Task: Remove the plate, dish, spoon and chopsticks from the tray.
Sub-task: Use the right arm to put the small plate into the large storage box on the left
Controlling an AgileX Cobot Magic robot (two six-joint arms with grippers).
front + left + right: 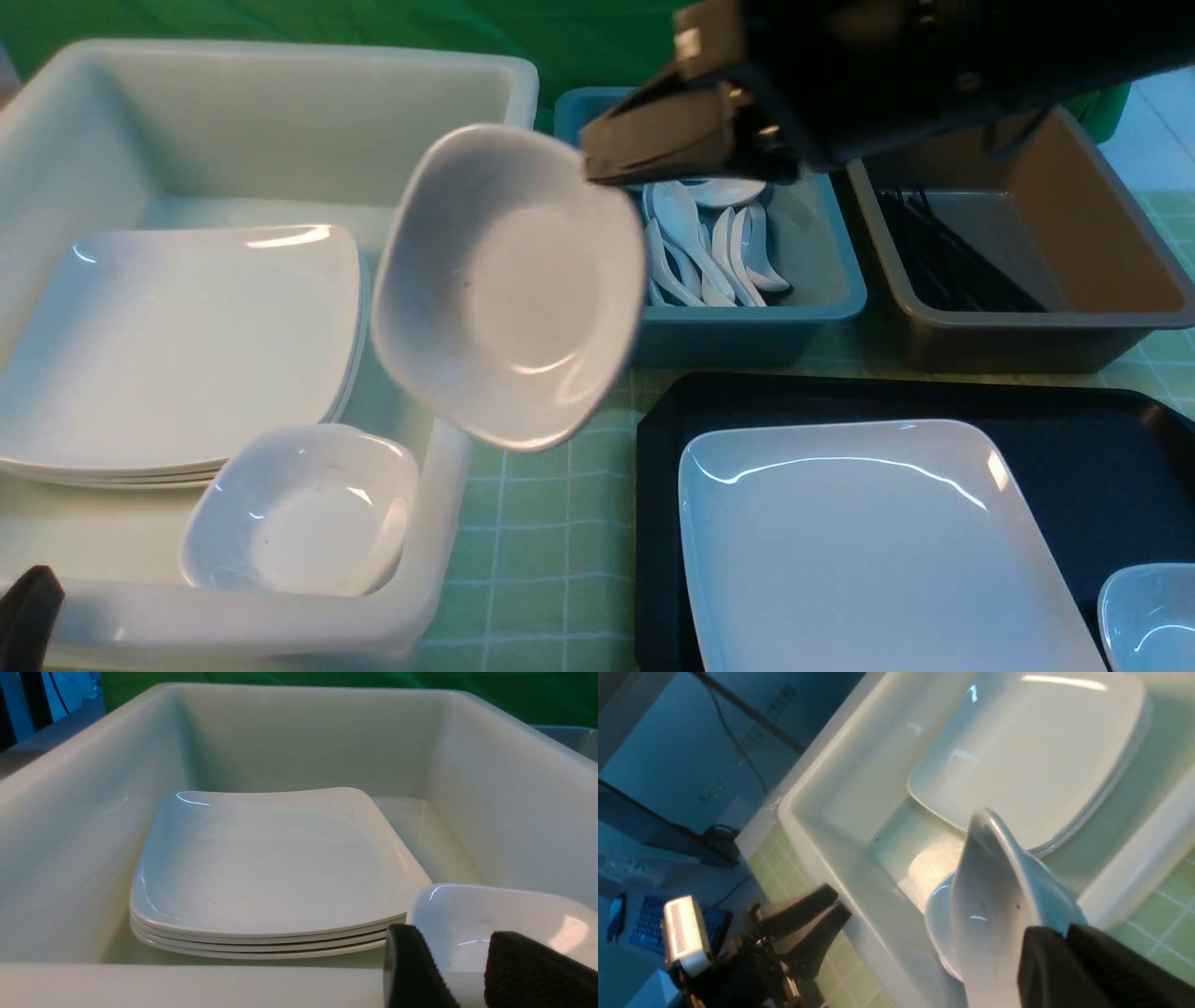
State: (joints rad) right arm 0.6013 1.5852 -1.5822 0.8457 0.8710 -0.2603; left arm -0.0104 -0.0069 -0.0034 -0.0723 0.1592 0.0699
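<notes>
Up top in front view: right pincer (597, 166), clamped shut on rim of dish (509, 285). Dish held in air, tipped steeply w/ hollow toward camera, over right wall of white tub (280, 84) and strip of green-checked counter (541, 523). Same grip in right wrist view: black fingers (1041, 970) pinched on dish edge, rim only btwn them.

Inside white tub: stack of plates (177, 345) at left, flat. Small white dish (299, 509) upright in near right corner, just beside stack, below held dish.

In left wrist view: left pincer (451, 952) at tub's near wall, textured fingers (532, 975) parted w/ clear gap, nothing gripped. Small white dish just beyond fingertips. In front view only a black tip visible, low at left corner.

At right on counter: tray (1074, 439), w/ plate (868, 541) lying flat on it and covering most of visible part. Second dish (1153, 616) on tray's near right part, cut off by frame edge, just beside plate.

Behind tray: blue tub (747, 327) w/ spoons (709, 247) lying inside. To its right, brown tub (1027, 345) w/ chopsticks (952, 257) inside. Right arm crossing above both tubs.
</notes>
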